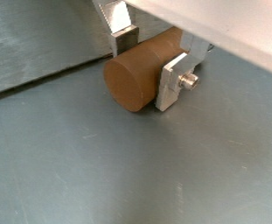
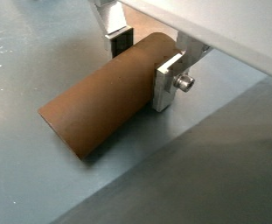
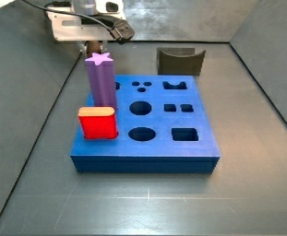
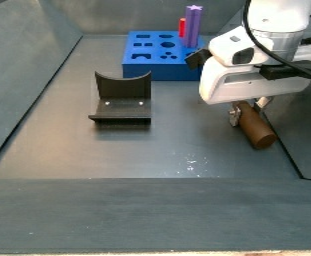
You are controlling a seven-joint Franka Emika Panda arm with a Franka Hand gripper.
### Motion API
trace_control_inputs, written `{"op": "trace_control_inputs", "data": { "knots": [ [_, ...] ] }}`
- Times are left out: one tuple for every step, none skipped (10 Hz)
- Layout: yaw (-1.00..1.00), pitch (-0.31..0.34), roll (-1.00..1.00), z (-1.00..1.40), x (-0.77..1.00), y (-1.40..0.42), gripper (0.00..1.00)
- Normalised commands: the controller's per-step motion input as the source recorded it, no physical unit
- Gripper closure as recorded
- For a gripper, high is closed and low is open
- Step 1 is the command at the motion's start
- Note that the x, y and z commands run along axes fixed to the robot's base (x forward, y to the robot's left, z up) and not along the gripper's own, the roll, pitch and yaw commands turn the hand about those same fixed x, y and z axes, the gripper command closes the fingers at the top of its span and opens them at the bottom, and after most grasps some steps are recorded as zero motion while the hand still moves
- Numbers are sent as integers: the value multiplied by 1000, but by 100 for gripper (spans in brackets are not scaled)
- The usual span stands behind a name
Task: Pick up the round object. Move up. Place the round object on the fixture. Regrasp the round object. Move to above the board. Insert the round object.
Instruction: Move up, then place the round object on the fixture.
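Note:
The round object, a brown wooden cylinder (image 1: 132, 83), lies on its side on the grey floor; it also shows in the other wrist view (image 2: 97, 109) and in a side view (image 4: 258, 130). My gripper (image 1: 148, 68) straddles one end of it with a silver finger on each side, and both fingers look pressed against it. The gripper (image 2: 142, 68) is low over the floor, away from the fixture (image 4: 120, 98) and the blue board (image 4: 151, 70). In a side view (image 3: 94, 41) the gripper is behind the board's far left corner and the round object is mostly hidden.
A purple star-topped peg (image 3: 100, 83) and a red block (image 3: 98, 123) stand in the board (image 3: 146, 164) along its left side. The fixture (image 3: 179, 61) stands behind the board. Grey walls enclose the floor.

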Motion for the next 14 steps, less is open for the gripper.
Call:
{"op": "trace_control_inputs", "data": {
  "knots": [
    [-25,26,-11,1000,-45,-18,100],
    [-34,45,9,1000,-68,-15,100],
    [-38,60,37,937,-62,-4,100],
    [-40,85,77,803,-45,7,100],
    [-40,103,107,703,-35,15,100],
    [-39,123,144,570,-32,17,100],
    [-37,124,172,475,-34,16,100],
    [-28,121,193,385,-41,12,100],
    [-16,107,226,246,-43,5,100],
    [-14,108,240,192,-44,6,100],
    [0,0,0,1000,0,0,100],
    [6,7,14,1000,10,2,100],
    [5,52,19,1000,-6,4,100],
    [4,72,36,1000,-14,9,100]
  ]
}}
